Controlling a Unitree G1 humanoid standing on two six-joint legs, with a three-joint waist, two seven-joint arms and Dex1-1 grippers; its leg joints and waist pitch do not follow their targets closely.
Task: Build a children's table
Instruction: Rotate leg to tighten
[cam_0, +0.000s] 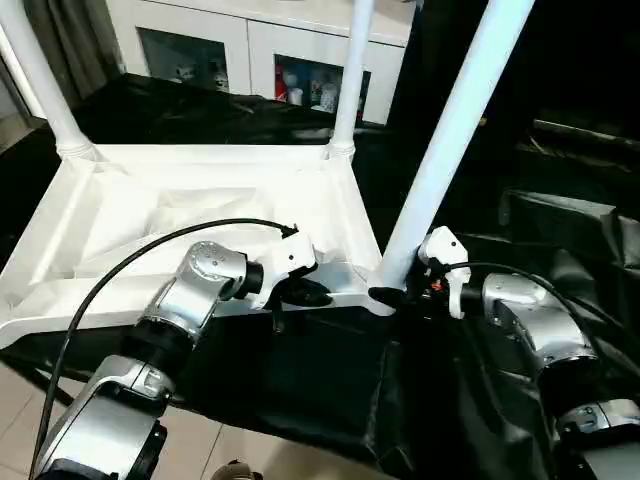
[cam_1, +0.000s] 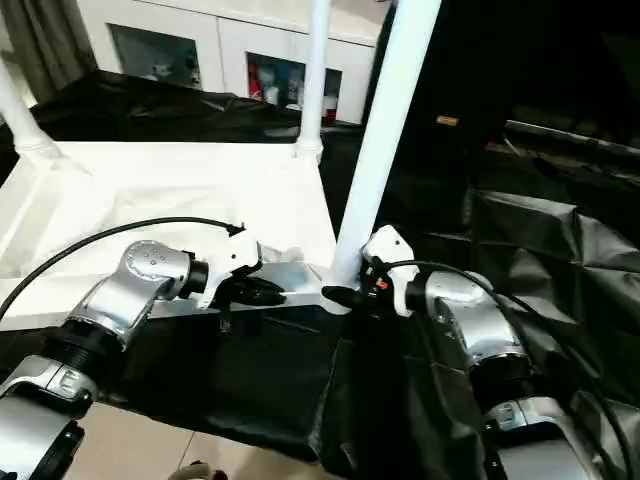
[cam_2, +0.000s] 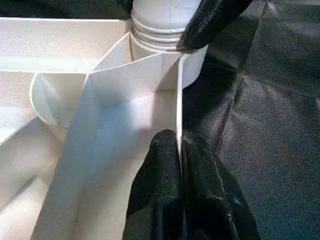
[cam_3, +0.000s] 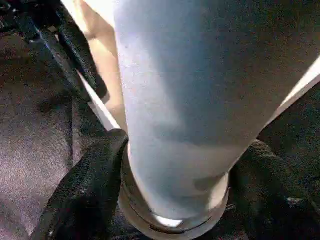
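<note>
The upside-down table top (cam_0: 200, 215) lies on the black-covered bench (cam_0: 330, 390), from centre toward nine o'clock, with legs standing at its corners. At five o'clock of it, the near-corner leg (cam_0: 450, 140) rises, the right gripper (cam_3: 175, 200) fingers straddling its base, closed around it. The left gripper (cam_2: 181, 165) pinches the top's near rim, closed tight.

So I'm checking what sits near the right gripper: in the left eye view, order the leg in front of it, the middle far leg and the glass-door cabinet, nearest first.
From the right gripper:
1. Near leg, right between its fingers, at the tabletop corner.
2. Middle far leg, at the far corner.
3. Cabinet, behind the table.
</note>
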